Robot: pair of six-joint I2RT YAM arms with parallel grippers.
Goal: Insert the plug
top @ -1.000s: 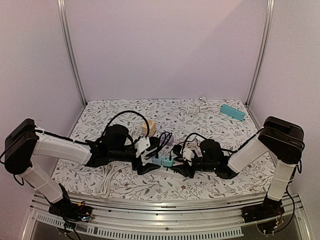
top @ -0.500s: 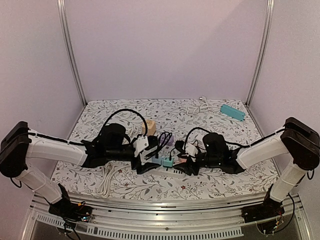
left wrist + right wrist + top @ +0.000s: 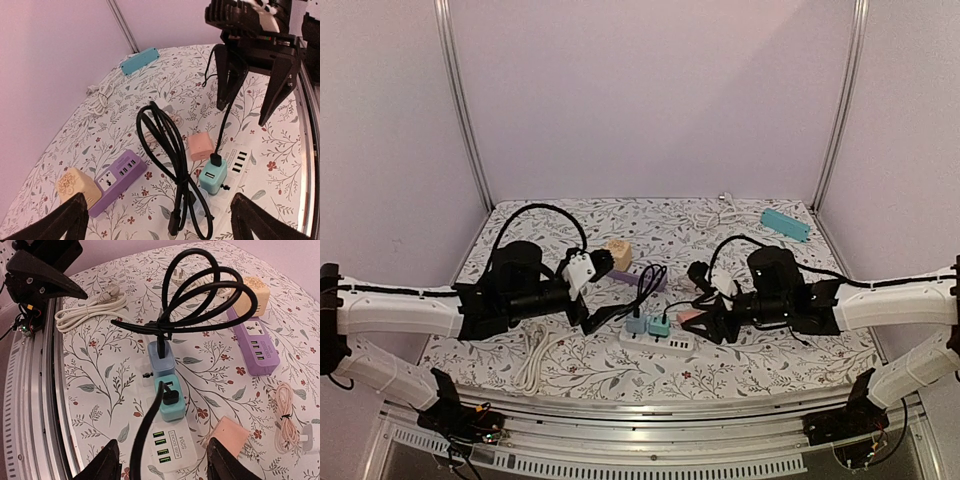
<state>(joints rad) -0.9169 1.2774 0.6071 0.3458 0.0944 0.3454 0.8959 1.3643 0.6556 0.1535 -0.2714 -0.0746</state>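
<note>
A white power strip [image 3: 172,446] lies near the table's front. A teal charger [image 3: 170,401] and a pale blue charger [image 3: 161,358] stand in it side by side. Each has a black USB plug [image 3: 170,396] in its top, and the pale blue one's black cable [image 3: 200,295] loops away in a tied bundle. In the left wrist view the teal charger [image 3: 215,179] sits ahead, with the plug [image 3: 216,160] in it. My left gripper [image 3: 600,318] hangs open to the left of the strip [image 3: 658,342], holding nothing. My right gripper [image 3: 704,328] is open just right of it, and the teal charger's cable runs loose between its fingers.
A pink charger [image 3: 230,432] lies beside the strip. A purple power strip [image 3: 252,345] and a tan cube [image 3: 252,295] sit behind it. A coiled white cable [image 3: 95,310] lies at the front left. At the back right are a teal power strip [image 3: 785,222] and another white cable [image 3: 715,212].
Both arms have drawn back from the strip, the left one to the left and the right one to the right. The right gripper has opened and let go at the teal charger.
</note>
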